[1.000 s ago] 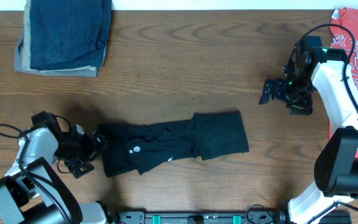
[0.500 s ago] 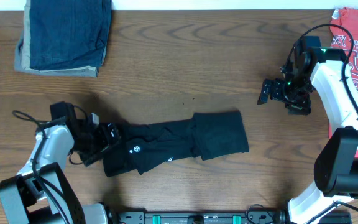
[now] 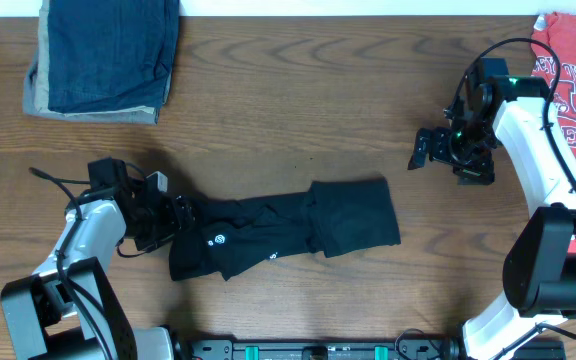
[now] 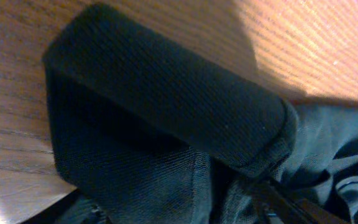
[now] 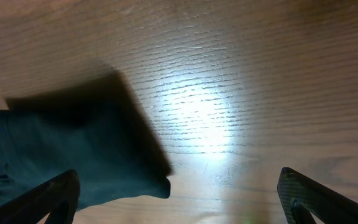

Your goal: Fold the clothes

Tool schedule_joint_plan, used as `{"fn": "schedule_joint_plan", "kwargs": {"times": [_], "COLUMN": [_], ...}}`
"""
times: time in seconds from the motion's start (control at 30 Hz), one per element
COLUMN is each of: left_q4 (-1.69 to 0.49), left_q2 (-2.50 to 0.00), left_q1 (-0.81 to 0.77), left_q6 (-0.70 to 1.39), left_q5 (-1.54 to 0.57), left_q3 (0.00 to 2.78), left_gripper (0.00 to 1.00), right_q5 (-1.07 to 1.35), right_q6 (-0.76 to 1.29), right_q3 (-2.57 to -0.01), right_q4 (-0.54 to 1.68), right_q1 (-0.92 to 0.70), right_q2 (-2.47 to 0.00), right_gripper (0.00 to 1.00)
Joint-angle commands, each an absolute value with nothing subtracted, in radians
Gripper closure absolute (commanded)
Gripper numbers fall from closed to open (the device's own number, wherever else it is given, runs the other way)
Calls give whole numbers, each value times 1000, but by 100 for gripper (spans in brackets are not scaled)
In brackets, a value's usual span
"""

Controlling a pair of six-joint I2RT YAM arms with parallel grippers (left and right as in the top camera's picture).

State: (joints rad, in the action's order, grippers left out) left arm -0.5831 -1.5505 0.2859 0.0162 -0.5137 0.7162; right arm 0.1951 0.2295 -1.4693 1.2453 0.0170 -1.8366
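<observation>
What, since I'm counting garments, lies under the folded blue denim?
A pale grey-blue layer peeks out along the left and near edges of the denim. The denim covers the rest, so what it is, or whether more lies beneath, cannot be seen.

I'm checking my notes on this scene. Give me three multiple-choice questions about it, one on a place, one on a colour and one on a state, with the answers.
1. Where does the black shirt lie?
A) in a basket
B) hanging off an edge
C) flat on the table, near its front edge

2. What colour is the T-shirt in the far right corner?
A) green
B) red
C) white

3. How is the right gripper?
A) open, holding nothing
B) shut on cloth
C) shut on nothing

Answers: 1 C, the overhead view shows it on the wood; 2 B, red with white letters; 3 A, its fingers stand wide apart.
</observation>
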Motion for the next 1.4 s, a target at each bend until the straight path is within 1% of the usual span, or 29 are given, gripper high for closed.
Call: {"fn": "schedule_joint_plan", "kwargs": {"times": [0.0,0.17,0.33,0.43,0.47,0.53,0.77,0.93,1.17,1.37], "left_q4": [-603,-611,-611,-612,-612,-614,-640,-665,-699,-694], "left_q2": [-1588,-1588,-1588,-1588,-1588,-1588,-1588,-1588,-1588,-1588], "left_q1": [282,282,282,282,282,280,252,252,252,252], "left_q6": [-7,-7,-24,-75,-79,-79,-106,-113,-137,-43], "left_q5": [-490,-491,-523,-640,-678,-727,-746,-682,-677,-679], "left_q3": [679,679,679,679,679,679,679,679,679,679], "left_gripper": [35,37,36,22,19,17,16,16,16,16], "right_q5": [215,218,218,218,218,219,229,229,229,229], "right_q6": [220,223,223,223,223,223,223,223,223,223], "right_q3": [-1464,-1464,-1464,-1464,-1464,-1464,-1464,-1464,-1464,-1464], "right_q4": [1248,1248,1248,1245,1244,1245,1249,1248,1234,1228], "right_q1": [12,12,12,12,12,12,-1,-26,-59,-76], "right_q2": [-1824,-1824,-1824,-1824,-1824,-1824,-1824,-1824,-1824,-1824], "right_gripper": [1,1,1,1,1,1,1,1,1,1]}}
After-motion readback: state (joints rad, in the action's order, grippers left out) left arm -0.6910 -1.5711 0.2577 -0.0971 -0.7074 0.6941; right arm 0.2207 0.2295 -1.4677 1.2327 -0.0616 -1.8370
